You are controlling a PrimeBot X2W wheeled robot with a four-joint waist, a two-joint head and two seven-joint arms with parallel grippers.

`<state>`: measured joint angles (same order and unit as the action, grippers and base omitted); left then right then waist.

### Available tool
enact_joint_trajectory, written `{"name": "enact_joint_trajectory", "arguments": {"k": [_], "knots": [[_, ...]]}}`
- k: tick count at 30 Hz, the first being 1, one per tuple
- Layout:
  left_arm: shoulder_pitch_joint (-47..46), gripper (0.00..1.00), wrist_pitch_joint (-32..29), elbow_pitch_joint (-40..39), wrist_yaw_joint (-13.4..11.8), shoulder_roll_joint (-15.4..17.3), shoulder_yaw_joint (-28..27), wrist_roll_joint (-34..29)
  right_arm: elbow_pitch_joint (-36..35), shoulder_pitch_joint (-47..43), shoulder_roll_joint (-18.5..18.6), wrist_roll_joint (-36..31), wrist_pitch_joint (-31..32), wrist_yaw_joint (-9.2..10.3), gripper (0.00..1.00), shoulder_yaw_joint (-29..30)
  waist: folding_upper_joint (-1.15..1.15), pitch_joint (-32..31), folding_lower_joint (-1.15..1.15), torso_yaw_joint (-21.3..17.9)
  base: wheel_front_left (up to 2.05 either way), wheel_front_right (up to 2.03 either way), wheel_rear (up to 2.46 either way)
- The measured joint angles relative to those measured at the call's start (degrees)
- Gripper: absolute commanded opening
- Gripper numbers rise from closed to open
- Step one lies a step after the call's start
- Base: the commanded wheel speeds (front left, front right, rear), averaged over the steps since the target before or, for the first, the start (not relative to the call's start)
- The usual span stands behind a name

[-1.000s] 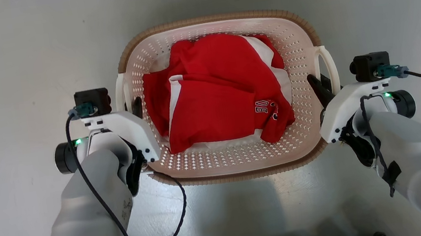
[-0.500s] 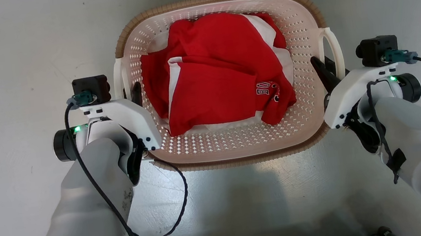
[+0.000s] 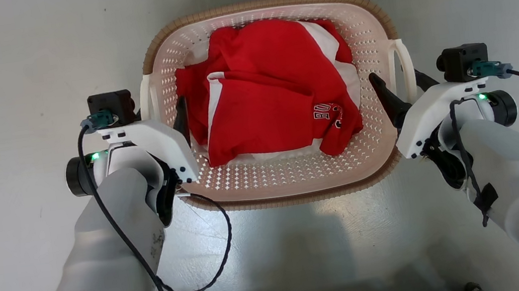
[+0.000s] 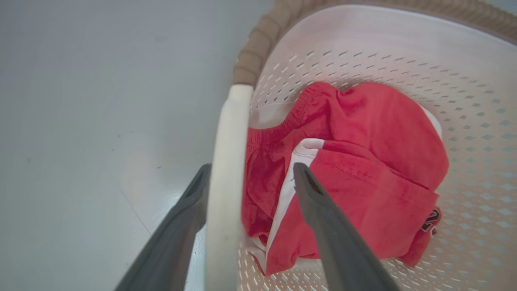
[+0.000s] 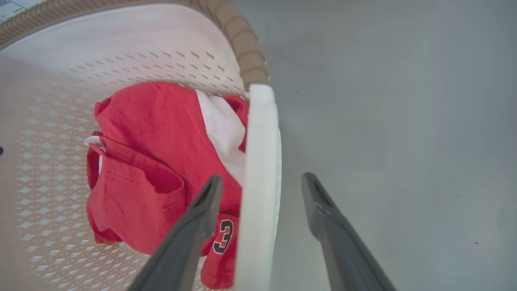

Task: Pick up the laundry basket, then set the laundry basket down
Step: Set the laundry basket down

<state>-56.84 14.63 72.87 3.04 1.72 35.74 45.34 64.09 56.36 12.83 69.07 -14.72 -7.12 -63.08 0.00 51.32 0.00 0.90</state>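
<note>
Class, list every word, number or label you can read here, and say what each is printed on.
"3": on the red garment in the laundry basket, right wrist view.
Not readable: black lettering on the same garment, head view, creased and partly hidden.
Too small to read: white label, top left corner of right wrist view.

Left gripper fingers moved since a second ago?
Yes. The left gripper has spread: its inner finger swung away from the laundry basket's handle, inward over the red clothes.
</note>
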Motion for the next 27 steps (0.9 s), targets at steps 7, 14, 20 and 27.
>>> {"name": "enact_joint_trajectory", "arguments": {"k": [7,14,20,27], "knots": [[0.06,1.0,0.0,0.07,0.0,-0.07,-0.45,-0.13,0.08,-0.14,-0.55,-0.52,0.01,0.0,1.0,0.91,0.0,-0.98,0.0,-0.41,0.0,0.0,0.0],[2.09,1.0,0.0,-0.33,0.0,0.54,-1.58,-1.08,0.03,-1.83,-1.05,-1.45,0.01,0.0,1.0,2.18,0.0,-3.85,0.0,-1.2,0.0,0.0,0.0],[6.53,1.0,0.0,-4.15,0.0,2.49,-3.92,-3.57,-0.21,-4.52,-1.58,-2.35,0.01,0.0,1.0,4.08,0.0,-8.65,0.0,-2.16,0.0,0.0,0.0],[12.35,1.0,0.01,-9.17,-0.01,3.12,-8.44,-6.91,-0.89,-8.1,-1.42,-4.97,0.01,0.0,1.0,7.4,0.0,-15.57,0.0,-2.84,0.0,0.0,0.0]]}}
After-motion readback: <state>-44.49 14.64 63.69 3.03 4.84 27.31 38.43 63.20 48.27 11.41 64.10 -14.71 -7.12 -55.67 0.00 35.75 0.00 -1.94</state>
